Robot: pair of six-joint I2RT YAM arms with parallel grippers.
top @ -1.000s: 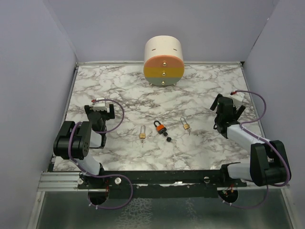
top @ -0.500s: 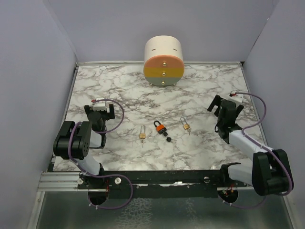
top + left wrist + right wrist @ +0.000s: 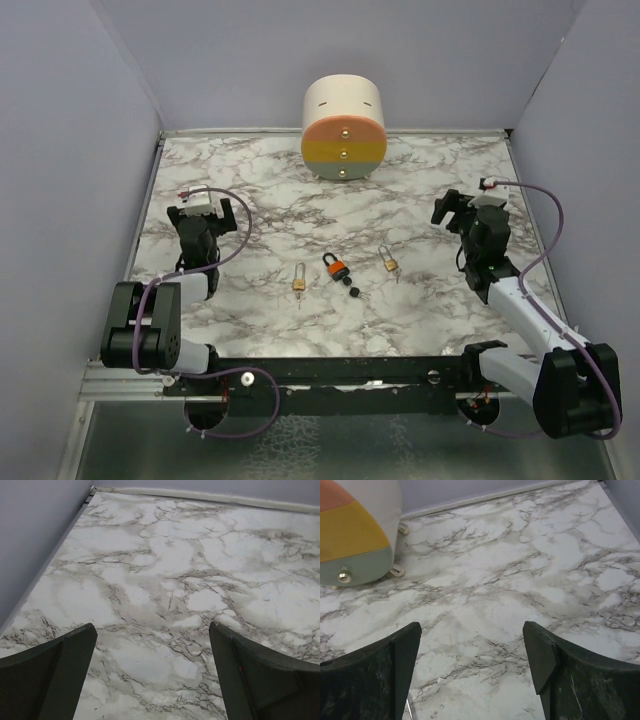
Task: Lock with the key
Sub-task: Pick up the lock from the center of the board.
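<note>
Black plastic head on the key point(image 3: 352, 289), five o'clock of the orange padlock point(image 3: 336, 267), looked light and slippery, my pinch point; left gripper point(image 3: 152, 632) and right gripper point(image 3: 470, 630) gaped wide.

Key point(image 3: 352, 289) just before big padlock point(image 3: 336, 267) on table point(image 3: 420, 200); left padlock point(image 3: 298, 283), right padlock point(image 3: 391, 264) flanking; drawer unit point(image 3: 343, 128) behind.

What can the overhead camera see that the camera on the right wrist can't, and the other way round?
Only the overhead view shows the tiny black-headed key, the orange padlock near it, two brass padlocks, and both arms, including the left end effector. Only the right wrist view gives a close look through the open right end effector, past its dark fingers, and shows the round drawer unit's small feet. Both show the marble table and that drawer unit.
</note>
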